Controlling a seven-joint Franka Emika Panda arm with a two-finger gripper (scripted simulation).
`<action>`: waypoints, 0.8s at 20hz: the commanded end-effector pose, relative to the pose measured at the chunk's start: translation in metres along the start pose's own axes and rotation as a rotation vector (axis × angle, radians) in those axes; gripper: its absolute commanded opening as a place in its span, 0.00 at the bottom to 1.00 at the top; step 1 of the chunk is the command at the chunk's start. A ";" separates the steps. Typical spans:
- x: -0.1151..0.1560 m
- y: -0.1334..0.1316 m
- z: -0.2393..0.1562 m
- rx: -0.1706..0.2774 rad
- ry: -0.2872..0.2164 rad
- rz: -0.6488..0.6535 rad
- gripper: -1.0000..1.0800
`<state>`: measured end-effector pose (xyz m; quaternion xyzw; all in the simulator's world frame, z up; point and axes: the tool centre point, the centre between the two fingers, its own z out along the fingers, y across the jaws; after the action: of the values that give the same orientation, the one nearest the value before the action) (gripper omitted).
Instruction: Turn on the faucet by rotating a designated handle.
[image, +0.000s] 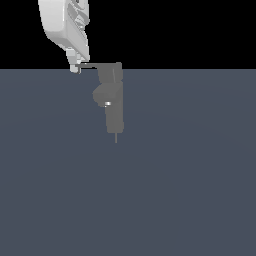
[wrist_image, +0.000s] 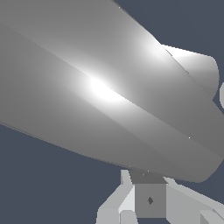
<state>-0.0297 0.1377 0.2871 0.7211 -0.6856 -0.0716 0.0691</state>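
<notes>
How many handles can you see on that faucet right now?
1. The handle juts from the cap at the top of the faucet toward the exterior view's left, its tip at the gripper. Another could be hidden behind the column.

No readable text, labels, brands or numbers in either view. The faucet (image: 113, 97) is plain shiny grey; its bright spots are no marks. The arm (image: 64, 25) is plain glossy white, with no logo. The wrist view shows a small dark diamond on a grey block (wrist_image: 150, 201), not a character.
</notes>
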 end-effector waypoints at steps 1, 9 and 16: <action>0.010 0.007 -0.002 0.001 0.000 0.007 0.00; 0.028 0.029 -0.003 0.001 0.000 0.006 0.00; 0.040 0.036 0.000 -0.004 0.002 -0.004 0.00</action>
<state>-0.0642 0.1083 0.2938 0.7260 -0.6801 -0.0728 0.0708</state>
